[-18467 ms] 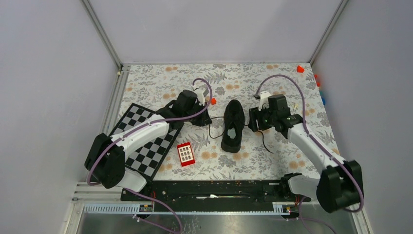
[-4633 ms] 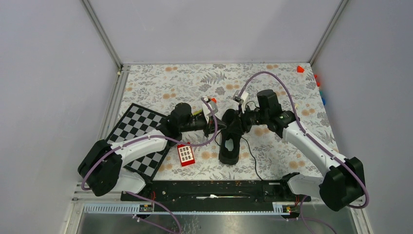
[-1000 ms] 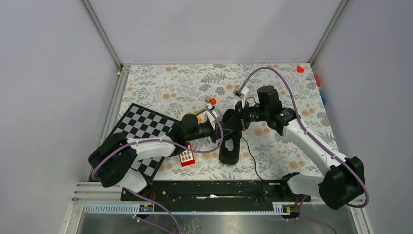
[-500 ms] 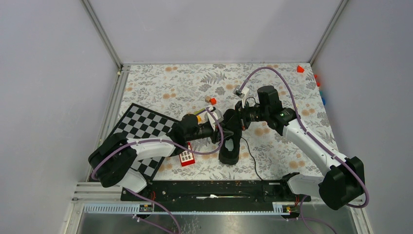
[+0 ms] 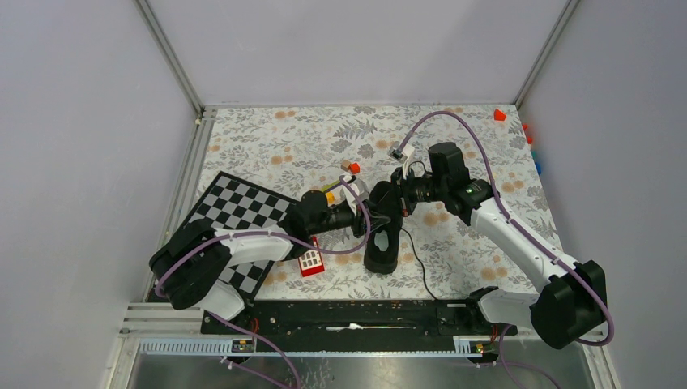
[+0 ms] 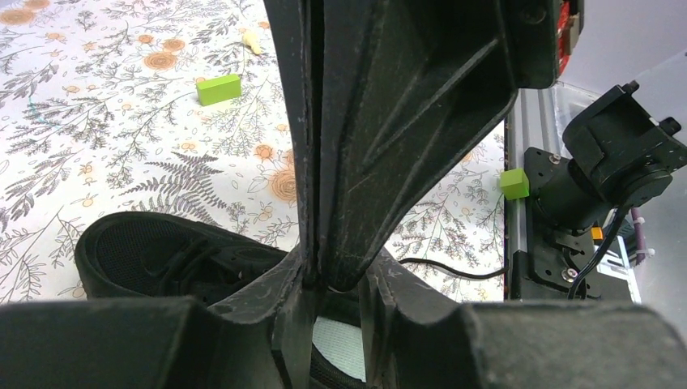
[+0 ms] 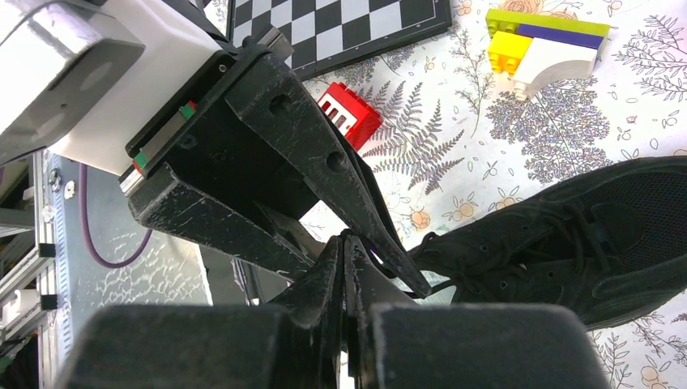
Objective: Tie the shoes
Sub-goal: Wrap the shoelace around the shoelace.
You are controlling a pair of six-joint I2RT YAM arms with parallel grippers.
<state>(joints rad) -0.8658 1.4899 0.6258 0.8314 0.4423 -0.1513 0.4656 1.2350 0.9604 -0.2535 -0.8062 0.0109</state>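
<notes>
Black sneaker (image 5: 382, 231) lies at the middle of the flowered counter (image 5: 454, 130), lengthwise from far to near, heel end toward the arms; its opening faces up and holds a pale grey insole (image 5: 381, 241). One thin black lace (image 5: 417, 261) trails over the counter on its right side, toward the near edge.

Both arms meet over the sneaker's upper part. The left hand (image 5: 362, 213) comes in from the left with its fingers (image 6: 293, 324) spread a little, the insole showing in the gap between them; nothing can be seen held there. The right hand (image 5: 394, 194) comes in from the right with its fingers (image 7: 332, 267) pressed together, their tip pointing down between the left hand's fingers; whether a lace is pinched I cannot tell.

Left of the sneaker a chessboard (image 5: 235, 211) lies flat; a red block (image 5: 309, 261) sits at its near corner. A brick cluster (image 7: 551, 49) of yellow, green, purple and white stands beside the board; a green block (image 6: 219, 89) lies apart on the counter.
</notes>
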